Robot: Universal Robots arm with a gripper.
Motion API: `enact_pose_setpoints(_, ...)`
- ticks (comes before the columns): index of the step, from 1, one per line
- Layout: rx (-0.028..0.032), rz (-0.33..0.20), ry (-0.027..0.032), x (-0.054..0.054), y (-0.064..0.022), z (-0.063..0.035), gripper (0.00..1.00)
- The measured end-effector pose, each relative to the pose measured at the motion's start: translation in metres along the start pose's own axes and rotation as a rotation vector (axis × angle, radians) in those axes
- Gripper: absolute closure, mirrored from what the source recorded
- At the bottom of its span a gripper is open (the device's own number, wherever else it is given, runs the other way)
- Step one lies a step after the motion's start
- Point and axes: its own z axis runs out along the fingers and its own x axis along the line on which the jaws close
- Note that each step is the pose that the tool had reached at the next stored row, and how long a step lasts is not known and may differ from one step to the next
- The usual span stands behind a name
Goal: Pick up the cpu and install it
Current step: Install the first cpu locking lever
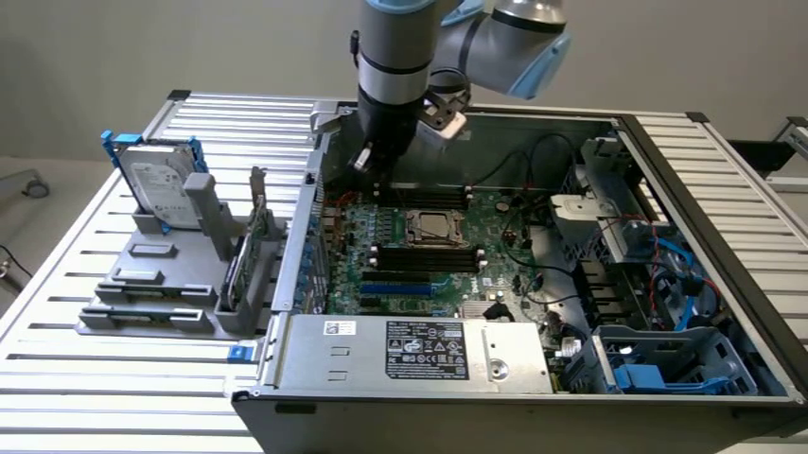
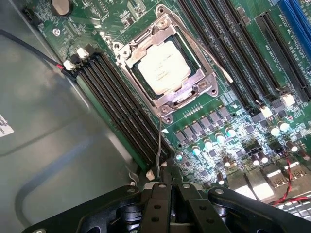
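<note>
Gripper closed, fingers pressed together with nothing between them. It hangs low inside the open PC case, over the far-left corner of the motherboard as the exterior view shows it.

Nearest edge of the case: silver power supply with a black label, and a blue plastic bracket on the exterior view's right.

Mid-board: black memory slots, then the cpu, lying flat in the metal-framed socket with its pale silver top up. In the wrist view the cpu sits square inside the frame, well apart from the fingertips, and a thin wire lever runs from the socket corner toward the gripper.

Outside the case, on the exterior view's left: grey fixture on the slatted aluminium table, with a hard drive standing upright at its far end.
</note>
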Motion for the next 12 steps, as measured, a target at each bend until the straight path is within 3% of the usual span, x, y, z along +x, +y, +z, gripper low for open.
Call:
enact_pose_setpoints(5, -0.0222, 0.012, 0.0161, 0.0019, -0.0013, 0.0006, 0.89)
enact_pose_setpoints(7, -0.0308, 0.014, 0.0196, 0.0026, -0.0018, 0.0009, 0.89)
enact_pose_setpoints(10, -0.0404, 0.017, 0.0148, 0.0033, -0.0012, 0.0017, 0.89)
enact_pose_setpoints(12, -0.0461, 0.018, 0.0082, 0.0041, 0.0000, 0.0032, 0.89)
